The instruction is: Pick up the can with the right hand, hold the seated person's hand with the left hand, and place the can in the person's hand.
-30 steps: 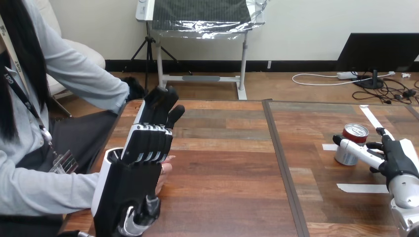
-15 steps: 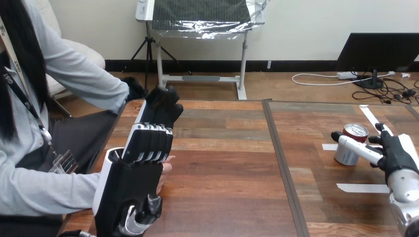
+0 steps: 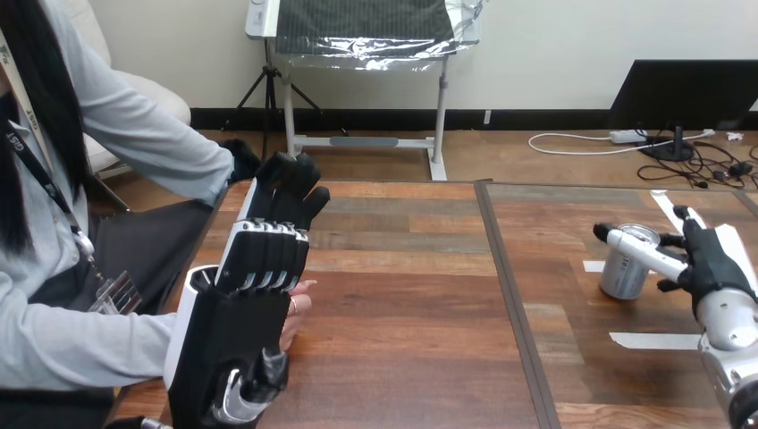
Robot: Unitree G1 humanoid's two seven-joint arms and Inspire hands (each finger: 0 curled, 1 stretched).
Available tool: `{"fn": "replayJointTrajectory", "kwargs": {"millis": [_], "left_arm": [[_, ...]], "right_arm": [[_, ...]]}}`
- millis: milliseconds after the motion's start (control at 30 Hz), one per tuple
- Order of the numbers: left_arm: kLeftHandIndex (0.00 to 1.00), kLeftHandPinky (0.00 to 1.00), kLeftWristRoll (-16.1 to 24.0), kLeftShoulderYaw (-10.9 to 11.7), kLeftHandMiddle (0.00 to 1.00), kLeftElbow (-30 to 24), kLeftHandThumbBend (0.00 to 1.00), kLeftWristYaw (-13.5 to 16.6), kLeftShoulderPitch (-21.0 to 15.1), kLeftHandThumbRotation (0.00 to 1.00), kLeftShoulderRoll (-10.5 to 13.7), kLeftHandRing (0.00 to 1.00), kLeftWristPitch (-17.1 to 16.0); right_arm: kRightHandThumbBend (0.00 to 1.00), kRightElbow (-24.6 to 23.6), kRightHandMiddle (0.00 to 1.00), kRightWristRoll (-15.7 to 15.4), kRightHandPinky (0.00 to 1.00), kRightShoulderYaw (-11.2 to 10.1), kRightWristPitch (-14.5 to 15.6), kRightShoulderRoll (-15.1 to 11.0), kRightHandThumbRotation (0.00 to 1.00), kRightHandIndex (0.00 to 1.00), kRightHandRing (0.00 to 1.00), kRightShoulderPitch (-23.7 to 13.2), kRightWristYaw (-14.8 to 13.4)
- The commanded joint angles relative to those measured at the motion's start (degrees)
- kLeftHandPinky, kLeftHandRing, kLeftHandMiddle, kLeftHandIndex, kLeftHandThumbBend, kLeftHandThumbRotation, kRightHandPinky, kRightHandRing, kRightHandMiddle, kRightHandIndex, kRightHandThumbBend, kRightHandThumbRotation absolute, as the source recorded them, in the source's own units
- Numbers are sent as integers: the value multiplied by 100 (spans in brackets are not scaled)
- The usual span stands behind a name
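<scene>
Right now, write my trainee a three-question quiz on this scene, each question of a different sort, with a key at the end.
1. True or false: the can already lies in the person's hand.
2. Which one is at the can? A. the left hand B. the right hand C. the person's hand
3. Fill in: in the head view, the person's hand shows just to the ____ of the raised left hand.

Key: 1 false, since the can is far across the table from the person's hand. 2 B. 3 right.
</scene>
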Motion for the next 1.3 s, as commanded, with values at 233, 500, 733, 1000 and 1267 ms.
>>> {"fn": "replayJointTrajectory", "kwargs": {"millis": [233,500,733,1000,1267], "left_arm": [[97,89,39,2,96,-294,86,-1,-133,69,-39,96,17],[97,90,53,23,96,-277,87,16,-155,69,-113,96,-70],[97,91,160,23,97,-274,89,91,-137,71,-110,97,-154],[98,91,134,13,97,-182,84,61,-176,73,-100,97,-291],[98,91,77,-15,97,-202,84,49,-147,73,-100,97,-258]], "right_arm": [[100,-8,84,-30,65,33,5,0,56,98,82,-552,-27],[100,-5,89,-41,72,50,17,-1,56,98,87,-570,-5],[100,-12,87,-20,72,29,10,18,56,97,84,-569,-16],[100,-24,79,80,61,-65,-61,66,43,92,75,-566,-119],[100,-39,77,147,63,-107,-127,106,22,80,74,-567,-337]]}}
